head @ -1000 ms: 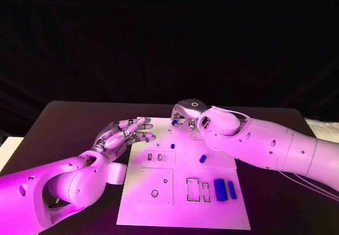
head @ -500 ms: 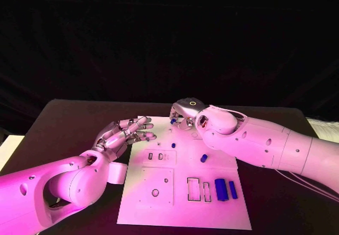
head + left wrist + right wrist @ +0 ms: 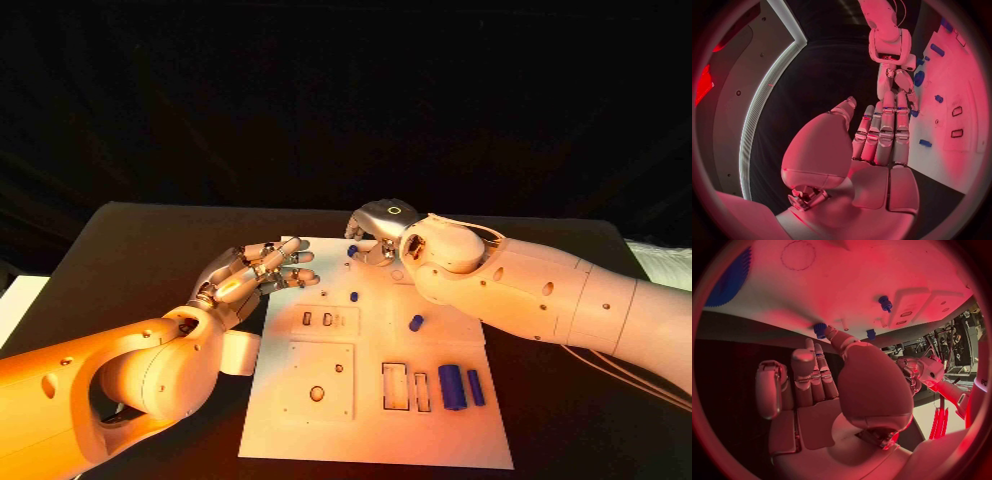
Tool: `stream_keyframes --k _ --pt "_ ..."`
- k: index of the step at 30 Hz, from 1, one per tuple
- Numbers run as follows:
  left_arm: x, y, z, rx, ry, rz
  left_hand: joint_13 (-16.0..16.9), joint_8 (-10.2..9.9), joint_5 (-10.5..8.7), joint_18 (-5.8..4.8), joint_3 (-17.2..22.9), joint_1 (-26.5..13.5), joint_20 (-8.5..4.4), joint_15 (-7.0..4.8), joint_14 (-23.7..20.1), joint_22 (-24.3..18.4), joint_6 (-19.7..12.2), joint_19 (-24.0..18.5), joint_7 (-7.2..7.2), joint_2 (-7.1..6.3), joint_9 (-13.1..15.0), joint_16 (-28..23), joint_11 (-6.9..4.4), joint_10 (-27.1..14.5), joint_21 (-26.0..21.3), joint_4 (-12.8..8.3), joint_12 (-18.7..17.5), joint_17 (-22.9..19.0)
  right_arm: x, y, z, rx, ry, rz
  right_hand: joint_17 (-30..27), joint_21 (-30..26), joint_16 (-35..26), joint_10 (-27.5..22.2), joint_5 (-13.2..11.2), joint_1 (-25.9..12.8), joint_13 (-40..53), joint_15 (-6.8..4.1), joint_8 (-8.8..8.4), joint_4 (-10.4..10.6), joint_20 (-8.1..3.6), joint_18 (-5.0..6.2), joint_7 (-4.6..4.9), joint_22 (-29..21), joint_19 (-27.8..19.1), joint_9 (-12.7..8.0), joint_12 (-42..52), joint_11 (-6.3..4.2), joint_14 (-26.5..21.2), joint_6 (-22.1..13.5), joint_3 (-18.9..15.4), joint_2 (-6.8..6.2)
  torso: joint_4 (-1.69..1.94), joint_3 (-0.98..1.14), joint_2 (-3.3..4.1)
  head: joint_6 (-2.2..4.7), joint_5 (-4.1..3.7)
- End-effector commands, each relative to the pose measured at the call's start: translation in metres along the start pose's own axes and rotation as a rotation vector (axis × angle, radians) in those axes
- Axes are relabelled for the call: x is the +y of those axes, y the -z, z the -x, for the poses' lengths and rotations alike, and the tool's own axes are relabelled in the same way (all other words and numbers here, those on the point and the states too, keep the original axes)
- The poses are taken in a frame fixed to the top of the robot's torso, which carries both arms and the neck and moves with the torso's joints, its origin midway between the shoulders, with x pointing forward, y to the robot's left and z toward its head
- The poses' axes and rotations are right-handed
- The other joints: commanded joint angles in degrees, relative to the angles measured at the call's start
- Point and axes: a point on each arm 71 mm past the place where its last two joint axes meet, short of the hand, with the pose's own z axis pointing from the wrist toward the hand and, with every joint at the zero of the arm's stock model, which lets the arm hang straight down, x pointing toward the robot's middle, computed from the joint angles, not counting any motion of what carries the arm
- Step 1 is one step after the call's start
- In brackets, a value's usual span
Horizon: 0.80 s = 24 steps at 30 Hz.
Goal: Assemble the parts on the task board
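Right now my right hand (image 3: 378, 232) sits over the far edge of the task board (image 3: 378, 420), palm turned down, and its thumb tip is at a small blue part (image 3: 352, 251) at that far edge; the right wrist view shows the same blue part (image 3: 820, 329) at the thumb tip, against the board's edge, with some fingers bent and one standing apart from the rest. I read that as the hand opening at the part, though the contact is small in every picture.

My left hand (image 3: 260, 272) hovers at the board's far left corner, fingers stretched forward and close together, thumb apart, with nothing in it; from the left wrist I see its fingers (image 3: 886, 131) pointing toward the right hand (image 3: 896, 82) across the board's far edge.

Out on the board, a short blue peg (image 3: 355, 296) stands behind the two small slots (image 3: 316, 320) on the left half, and a blue cylinder (image 3: 415, 323) lies tilted nearer the right edge. Two longer blue bars (image 3: 459, 387) lie side by side near the right edge toward the near end, just beside two rectangular cut-outs (image 3: 402, 387). A square panel with a round hole (image 3: 316, 394) occupies the near left part. The board lies in the middle of the black counter (image 3: 144, 250).
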Motion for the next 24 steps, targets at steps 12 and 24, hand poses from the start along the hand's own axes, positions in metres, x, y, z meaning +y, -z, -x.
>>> stream_keyframes --k 12,24 --pt "-0.002 0.002 0.001 0.012 0.007 -0.004 -0.07 -0.41 0.04 0.61 0.03 0.06 0.14 0.37 -0.14 -0.07 -0.20 -0.39 0.06 0.22 -0.03 -0.30 0.05 -0.61 -0.25 -0.43 -0.36 0.18 -0.022 0.032 0.015 -0.081 -0.043 -0.019 2.48 1.57 2.18 6.05 0.95 1.62 1.10 -0.71 0.27 1.99 -0.71 -0.26 -0.51 3.91 2.83 0.37 2.30 -1.09 1.71 1.29 -2.13 1.36 -0.79 0.13 -0.20 0.69 -0.31" --pt "-0.001 0.001 0.003 0.008 0.006 -0.001 -0.06 -0.41 0.06 0.62 0.12 0.18 0.14 0.36 -0.11 -0.08 -0.13 -0.37 0.04 0.34 0.00 -0.31 0.03 -0.58 -0.23 -0.52 -0.35 0.24 -0.079 0.083 0.022 0.022 -0.206 -0.211 30.10 5.27 22.02 19.10 3.96 0.26 40.69 -2.89 0.91 6.57 -2.72 -1.92 -1.67 11.31 7.56 0.46 40.89 -3.94 4.79 -0.72 -13.74 0.37 -2.27 0.53 -0.78 1.16 -0.98"
